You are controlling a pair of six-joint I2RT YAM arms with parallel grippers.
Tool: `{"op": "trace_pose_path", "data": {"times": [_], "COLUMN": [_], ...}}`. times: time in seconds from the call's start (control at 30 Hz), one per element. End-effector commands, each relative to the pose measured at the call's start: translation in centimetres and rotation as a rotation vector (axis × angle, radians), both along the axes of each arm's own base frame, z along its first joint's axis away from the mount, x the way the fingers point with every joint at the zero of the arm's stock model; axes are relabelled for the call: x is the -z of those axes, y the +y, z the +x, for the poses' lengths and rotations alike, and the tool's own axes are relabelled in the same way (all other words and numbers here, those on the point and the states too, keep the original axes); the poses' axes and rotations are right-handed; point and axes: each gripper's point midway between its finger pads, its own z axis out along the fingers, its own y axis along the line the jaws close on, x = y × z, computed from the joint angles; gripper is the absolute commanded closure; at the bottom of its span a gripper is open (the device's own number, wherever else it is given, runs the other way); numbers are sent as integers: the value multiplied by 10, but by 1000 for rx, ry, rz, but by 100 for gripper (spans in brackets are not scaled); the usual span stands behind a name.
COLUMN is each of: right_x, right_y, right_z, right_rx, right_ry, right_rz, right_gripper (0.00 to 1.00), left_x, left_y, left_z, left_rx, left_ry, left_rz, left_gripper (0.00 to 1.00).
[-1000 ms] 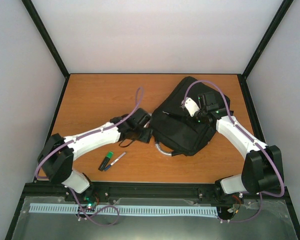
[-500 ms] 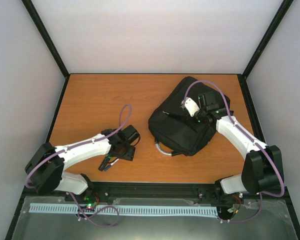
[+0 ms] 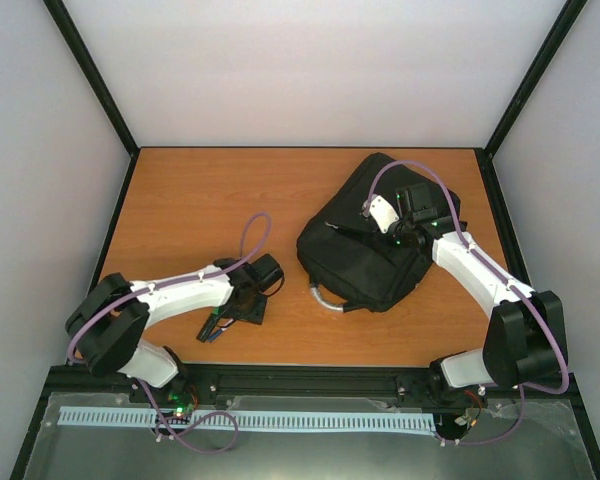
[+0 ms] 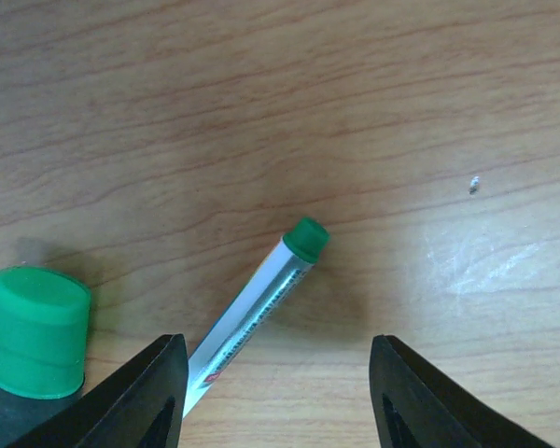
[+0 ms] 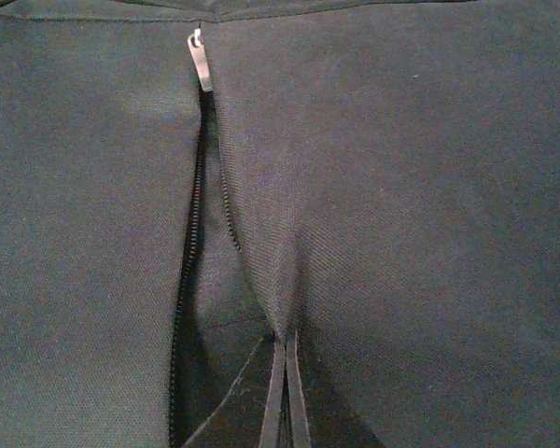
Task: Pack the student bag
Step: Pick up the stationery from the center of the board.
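Note:
The student bag (image 3: 355, 265), a large black backpack, lies at the right of the table with its grey loop handle (image 3: 325, 298) toward the front. My right gripper (image 3: 400, 232) is over it, shut on a pinched fold of its fabric (image 5: 285, 392) beside an open zip slit (image 5: 182, 308) with a metal pull (image 5: 200, 61). My left gripper (image 3: 242, 314) is open low over the table, left of the bag. A silver pen with a green cap (image 4: 261, 294) lies by its left finger (image 4: 159, 392), and a green-capped marker (image 4: 37, 331) lies just outside it.
The pen and marker (image 3: 215, 328) lie near the front edge of the wooden table (image 3: 200, 200). Black frame posts and white walls close in the sides and back.
My left gripper has left the bag's left edge and moved back toward the front left, and now hangs over the pen and marker. The right arm and bag have not moved.

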Motion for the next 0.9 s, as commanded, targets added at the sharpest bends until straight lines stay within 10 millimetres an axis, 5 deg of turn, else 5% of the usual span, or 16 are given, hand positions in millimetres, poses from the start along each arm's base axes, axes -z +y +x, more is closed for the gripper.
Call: {"op": "trace_pose_path", "data": {"times": [0.0, 0.3, 0.6, 0.87], "right_x": [-5, -4, -4, -3], "right_y": [5, 5, 5, 5], "right_z": [-2, -2, -2, -2], "right_rx": [-25, -25, -26, -25], "right_ry": [-2, 1, 4, 5], "right_rz": [23, 23, 23, 20], "right_gripper": [97, 97, 97, 97], "left_x": [7, 4, 13, 22], "left_y": [4, 1, -12, -28], "left_z": [-1, 3, -6, -12], "left_rx": [-7, 7, 41, 79], "left_ry": [21, 2, 63, 127], "left_rz": [28, 9, -50, -104], "left_gripper": [44, 48, 73, 79]}}
